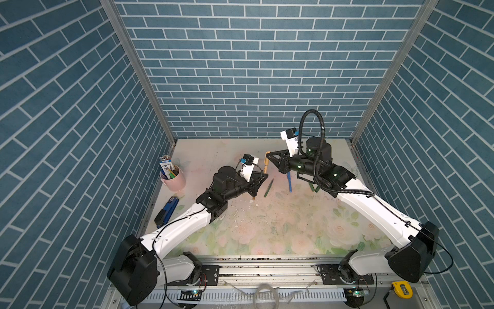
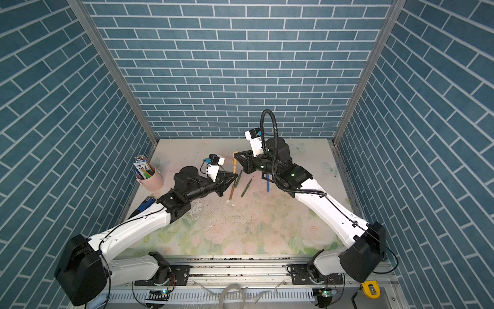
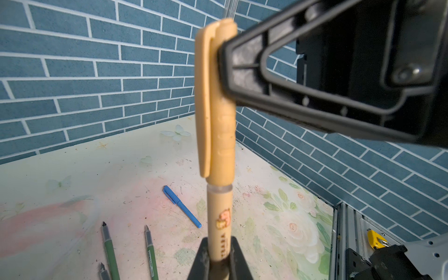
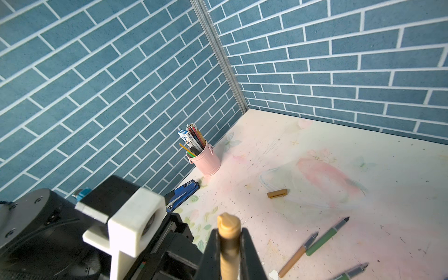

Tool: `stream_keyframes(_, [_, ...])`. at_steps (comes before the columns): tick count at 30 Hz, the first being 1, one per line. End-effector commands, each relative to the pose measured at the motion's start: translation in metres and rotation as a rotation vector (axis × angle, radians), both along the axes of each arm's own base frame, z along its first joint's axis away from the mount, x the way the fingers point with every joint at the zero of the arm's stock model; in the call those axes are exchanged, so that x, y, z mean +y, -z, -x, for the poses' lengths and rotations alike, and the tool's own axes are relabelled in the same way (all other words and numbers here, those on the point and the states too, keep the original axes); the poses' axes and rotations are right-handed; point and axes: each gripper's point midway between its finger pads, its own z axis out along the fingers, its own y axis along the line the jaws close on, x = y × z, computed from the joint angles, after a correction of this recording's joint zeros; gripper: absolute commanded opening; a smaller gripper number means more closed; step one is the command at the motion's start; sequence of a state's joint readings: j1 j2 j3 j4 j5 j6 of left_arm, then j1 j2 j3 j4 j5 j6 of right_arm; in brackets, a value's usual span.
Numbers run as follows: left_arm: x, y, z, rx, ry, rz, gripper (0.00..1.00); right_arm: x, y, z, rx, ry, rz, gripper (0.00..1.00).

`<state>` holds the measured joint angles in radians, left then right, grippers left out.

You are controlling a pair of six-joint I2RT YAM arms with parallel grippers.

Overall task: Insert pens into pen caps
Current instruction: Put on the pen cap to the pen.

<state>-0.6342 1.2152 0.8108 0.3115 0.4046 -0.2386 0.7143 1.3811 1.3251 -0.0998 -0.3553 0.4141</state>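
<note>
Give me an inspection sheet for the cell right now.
Surface: floral mat, scuffed, white chips near centre.
Job's things: golden-brown pen held upright with its cap on; blue pen capped, lying flat; green pens and a second golden-brown pen uncapped; loose golden-brown cap.
Clutter: pink cup of pencils, stapler.
Grippers: left gripper shut on the pen's barrel; right gripper shut on its cap.
Cables: black hose loops over right arm.
Surroundings: blue brick walls; yellow tape measure on the frame.
</note>
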Motion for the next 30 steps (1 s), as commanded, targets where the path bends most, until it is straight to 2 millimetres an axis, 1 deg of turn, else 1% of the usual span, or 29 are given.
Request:
stream_keyframes(1, [0.001, -0.045, 0.002, -0.115, 0.0, 0.077, 0.0, 0.006, 0.02, 0.008, 0.06, -0.037, 0.021, 0.06])
stream_keyframes(6, [0.003, -0.051, 0.004, -0.133, 0.005, 0.087, 0.0, 0.006, 0.031, 0.009, 0.077, -0.033, 0.023, 0.05])
stream_keyframes(11, [0.015, -0.06, -0.004, -0.129, -0.023, 0.146, 0.0, 0.014, 0.048, 0.013, 0.106, -0.041, 0.018, 0.03])
stream_keyframes(18, [0.026, -0.073, -0.006, -0.147, -0.04, 0.188, 0.0, 0.025, 0.069, 0.022, 0.132, -0.056, 0.034, 0.02])
stream_keyframes(21, [0.031, -0.077, -0.007, -0.151, -0.052, 0.201, 0.0, 0.029, 0.076, 0.025, 0.135, -0.061, 0.041, 0.02])
stream_keyframes(24, [0.036, -0.08, -0.009, -0.153, -0.059, 0.22, 0.0, 0.028, 0.082, 0.027, 0.137, -0.051, 0.053, 0.01])
stream_keyframes(28, [0.041, -0.084, -0.01, -0.157, -0.067, 0.233, 0.0, 0.026, 0.085, 0.028, 0.139, -0.041, 0.048, 0.01])
stream_keyframes(30, [0.044, -0.086, -0.012, -0.155, -0.072, 0.245, 0.0, 0.028, 0.087, 0.03, 0.143, -0.045, 0.05, 0.01])
